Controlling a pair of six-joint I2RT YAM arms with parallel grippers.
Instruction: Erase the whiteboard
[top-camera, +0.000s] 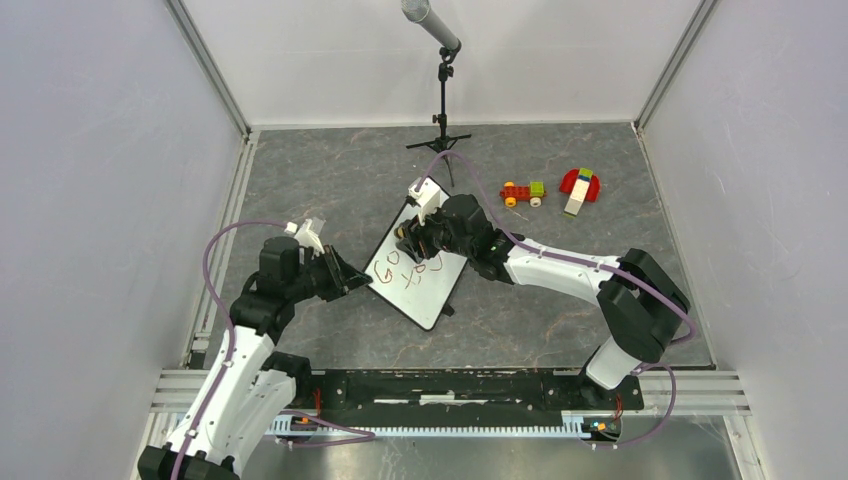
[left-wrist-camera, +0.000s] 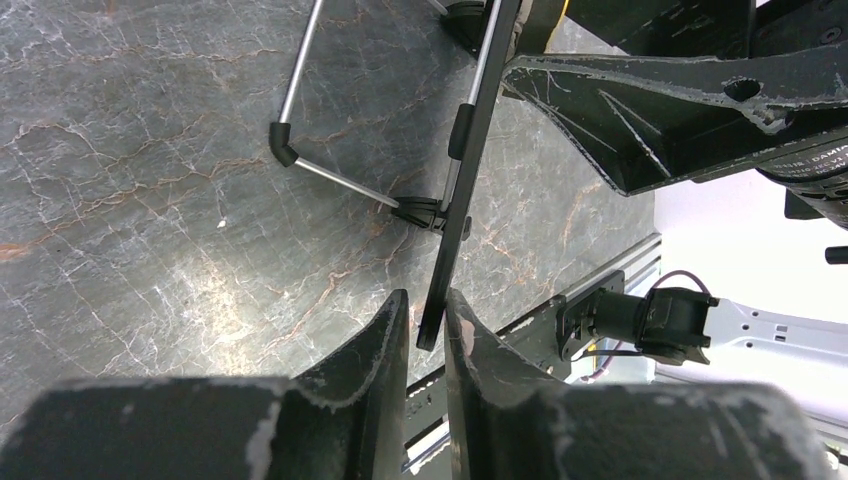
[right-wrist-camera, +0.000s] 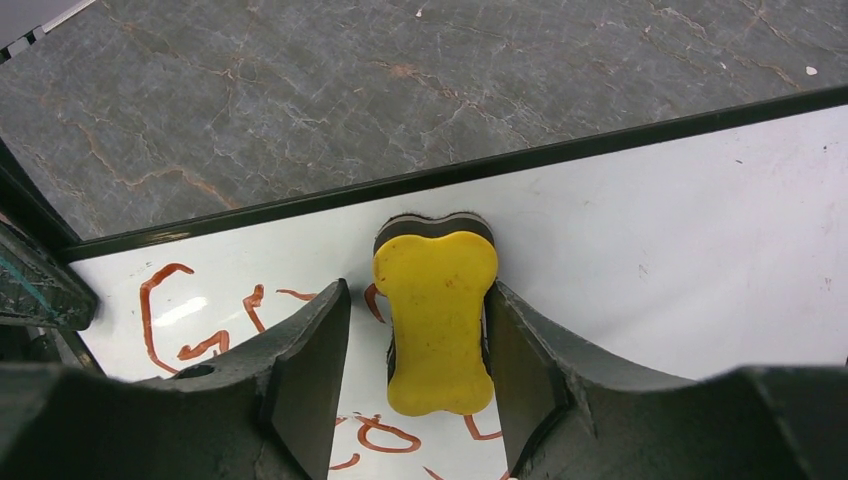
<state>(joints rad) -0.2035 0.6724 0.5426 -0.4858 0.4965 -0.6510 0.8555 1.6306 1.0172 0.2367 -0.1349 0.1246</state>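
Seen from above, a grey marbled tabletop (top-camera: 560, 300) with two robot arms at its near edge. On the left, the left gripper (left-wrist-camera: 428, 300) is set at the left edge of the whiteboard (top-camera: 432, 290). Its fingers stand narrowly apart on either side of the thin black frame. Whether the frame is pinched or merely flanked cannot be told.

The whiteboard lies at an angle in the middle of the tabletop, between the two arms. Red handwriting (top-camera: 408, 270) is seen across its near half, not yet wiped. A metal wire stand (left-wrist-camera: 330, 170) is seen at its back.

Over the board, the right gripper (right-wrist-camera: 417, 288) is lowered around a yellow bone-shaped eraser (right-wrist-camera: 436, 320) resting on the white surface. The fingers are partly open: one touches the eraser, the other is parted from it by a gap, so no grip is made.

The step in hand is judged to be taking up the eraser. A firm closing is called for next, then strokes across the red letters while the board is steadied.

Further right, well apart from the board, a toy car (top-camera: 522, 193) and a red, green, blue and cream-white block toy (top-camera: 579, 188) are placed. A microphone stand (top-camera: 440, 100) is at the far edge. Nothing is seen blocking the strokes.
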